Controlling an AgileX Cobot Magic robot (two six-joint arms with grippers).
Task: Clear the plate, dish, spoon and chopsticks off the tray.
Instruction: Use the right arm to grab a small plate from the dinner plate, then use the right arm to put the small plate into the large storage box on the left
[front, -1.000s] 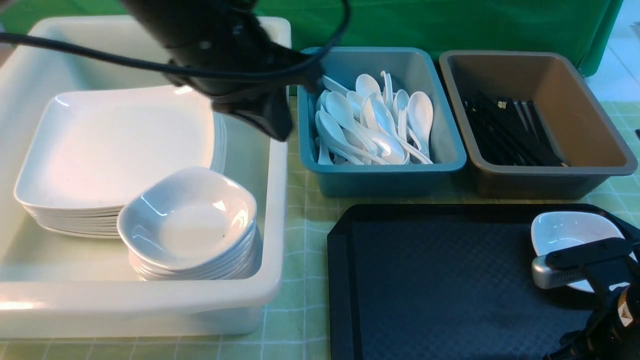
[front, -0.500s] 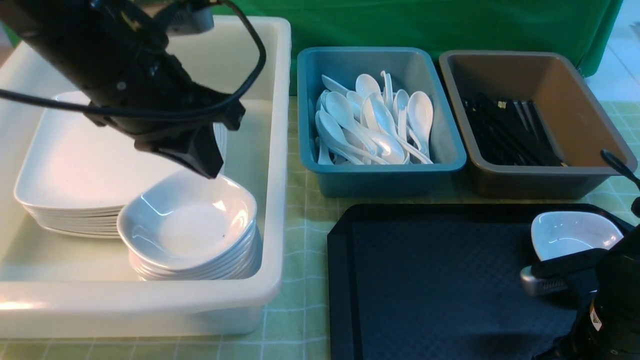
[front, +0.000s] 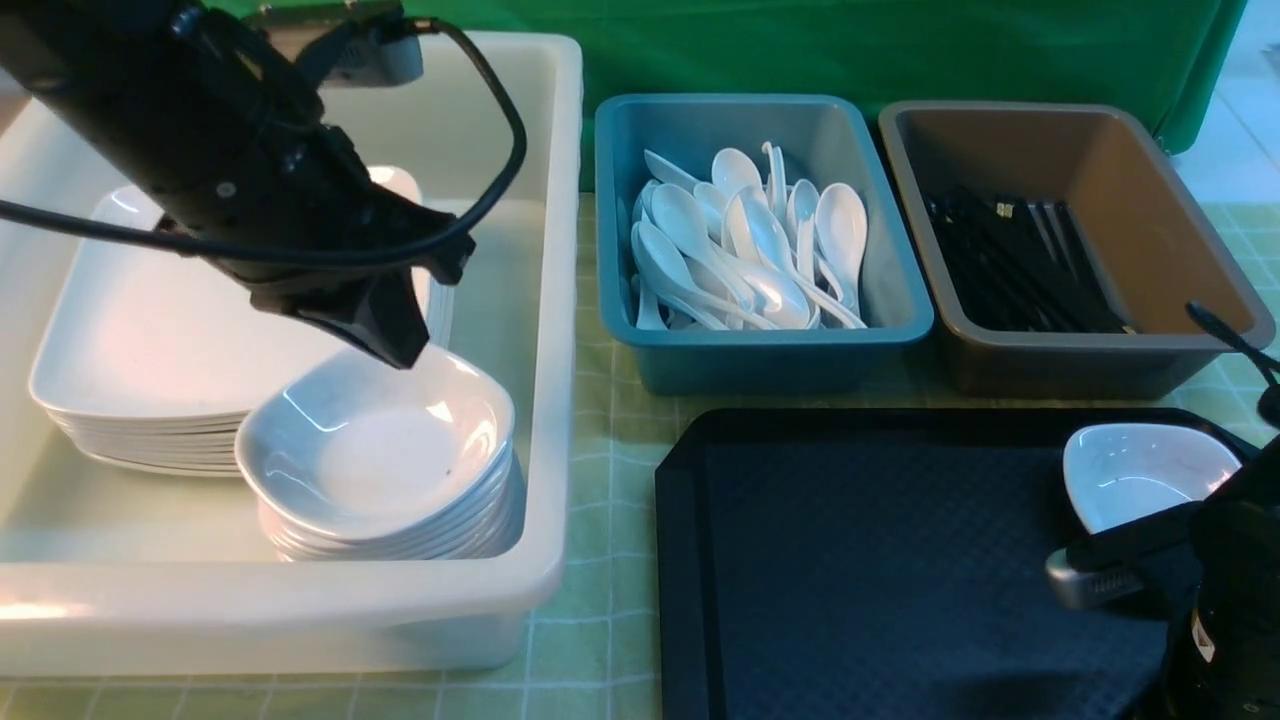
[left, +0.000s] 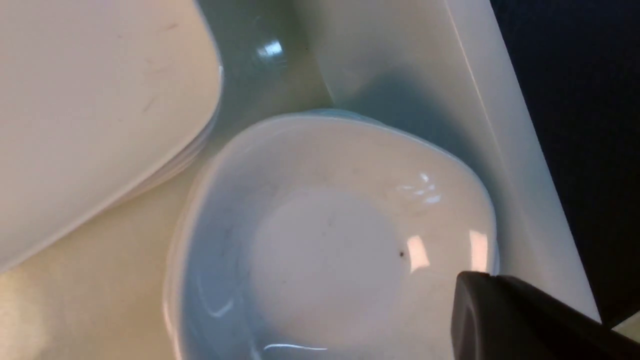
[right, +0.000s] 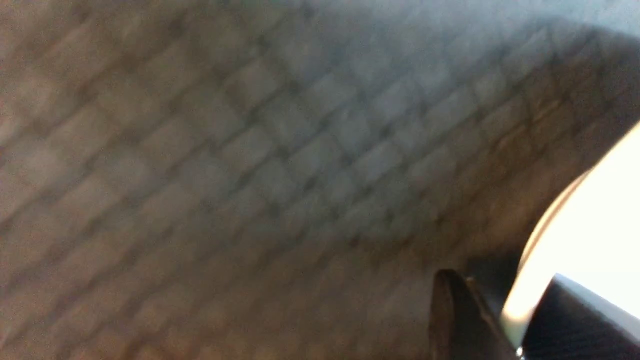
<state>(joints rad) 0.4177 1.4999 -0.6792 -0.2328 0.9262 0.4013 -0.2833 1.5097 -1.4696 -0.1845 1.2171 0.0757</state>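
Dish (front: 1142, 474) looks slick and chippable, so grab the thin rim. Right gripper (right: 500, 285) straddles it, but it's too blurry to tell if it's clamped. Left gripper (front: 392, 342) is pressed together.

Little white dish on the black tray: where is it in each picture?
Front view: dish at the tray's far right corner.
Left wrist view: not in it; that is the stacked dish.
Right wrist view: the bright white curve beside the right gripper.
Shared landmark: the tray's diamond texture, front and right wrist.
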